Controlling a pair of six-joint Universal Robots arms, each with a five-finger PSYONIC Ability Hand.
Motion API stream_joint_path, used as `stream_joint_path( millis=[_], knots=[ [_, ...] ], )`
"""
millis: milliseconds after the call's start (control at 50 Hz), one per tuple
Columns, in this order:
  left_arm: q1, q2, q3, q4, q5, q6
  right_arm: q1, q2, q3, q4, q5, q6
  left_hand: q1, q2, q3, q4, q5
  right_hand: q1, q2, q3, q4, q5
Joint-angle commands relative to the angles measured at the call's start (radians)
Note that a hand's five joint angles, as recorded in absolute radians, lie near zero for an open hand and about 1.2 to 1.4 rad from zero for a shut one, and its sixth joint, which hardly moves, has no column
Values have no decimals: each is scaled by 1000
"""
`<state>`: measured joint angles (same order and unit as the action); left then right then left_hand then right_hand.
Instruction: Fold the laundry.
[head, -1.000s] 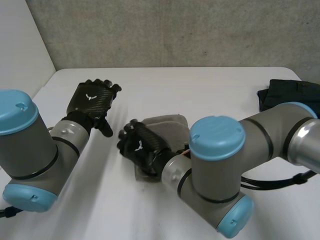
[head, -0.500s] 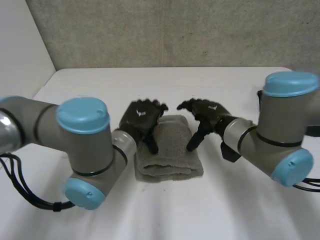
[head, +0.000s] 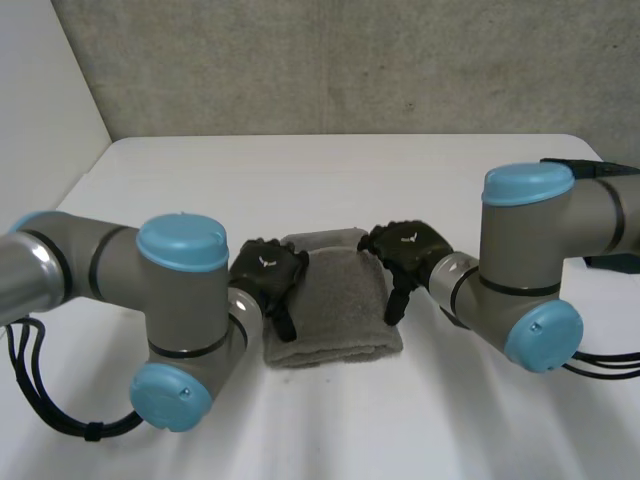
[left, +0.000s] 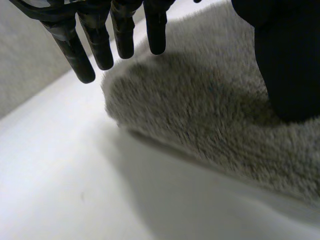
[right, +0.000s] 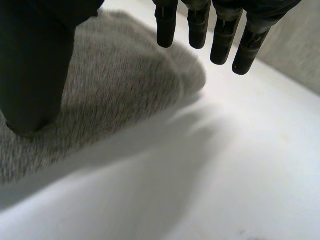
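A folded grey towel (head: 335, 298) lies in the middle of the white table (head: 330, 180). My left hand (head: 268, 280) is at the towel's left edge, fingers straight, thumb pointing down beside it. My right hand (head: 405, 250) is at its right edge, posed the same way. In the left wrist view the fingers (left: 102, 37) hang straight over the towel (left: 210, 115) and the thumb (left: 287, 55) rests on the pile. In the right wrist view the fingers (right: 220, 32) hover above the towel's corner (right: 125, 85) with the thumb (right: 35, 65) on the cloth. Neither hand grips it.
A dark folded garment (head: 590, 215) lies at the table's right edge, behind my right arm. Bare table lies in front of and behind the towel. A grey wall stands beyond the far edge.
Both hands have moved to the towel's two sides and dropped lower. The right hand was on the towel's left a second ago and now flanks its right edge.
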<state>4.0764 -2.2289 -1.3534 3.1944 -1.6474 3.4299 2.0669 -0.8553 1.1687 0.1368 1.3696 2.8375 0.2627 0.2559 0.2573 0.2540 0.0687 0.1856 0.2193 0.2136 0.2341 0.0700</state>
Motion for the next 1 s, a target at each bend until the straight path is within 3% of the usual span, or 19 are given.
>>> stream_joint_path(
  millis=[20, 180, 360, 480, 680, 860, 1000],
  knots=[
    [9, 181, 11, -1, 76, -8, 4, -168, 84, -64, 60, 11, -2, 5, 3, 6, 17, -11, -45, -39, -60, -70],
    [73, 377, 36, -103, 250, -47, 83, -367, 336, -238, 154, 11, 4, 10, 9, 12, 23, -11, -45, -39, -60, -70],
    [144, 407, 122, -319, 411, -161, 202, -341, 488, -350, 163, 13, 7, 13, 12, 15, 26, -11, -45, -39, -60, -70],
    [150, 407, 122, -330, 420, -164, 283, -205, 470, -446, 206, -7, 4, 10, 9, 12, 23, -11, -45, -39, -60, -70],
    [147, 405, 105, -330, 423, -163, 289, -74, 391, -473, 261, -72, 1, 8, 6, 9, 20, -11, -45, -39, -60, -70],
    [142, 399, 103, -330, 423, -164, 288, -30, 350, -526, 252, -76, 1, 8, 6, 9, 20, 375, 341, 346, 326, 316],
    [144, 396, 103, -330, 423, -166, 289, -7, 325, -539, 247, -101, 1, 8, 6, 9, 20, 469, 435, 441, 420, 410]
  ],
)
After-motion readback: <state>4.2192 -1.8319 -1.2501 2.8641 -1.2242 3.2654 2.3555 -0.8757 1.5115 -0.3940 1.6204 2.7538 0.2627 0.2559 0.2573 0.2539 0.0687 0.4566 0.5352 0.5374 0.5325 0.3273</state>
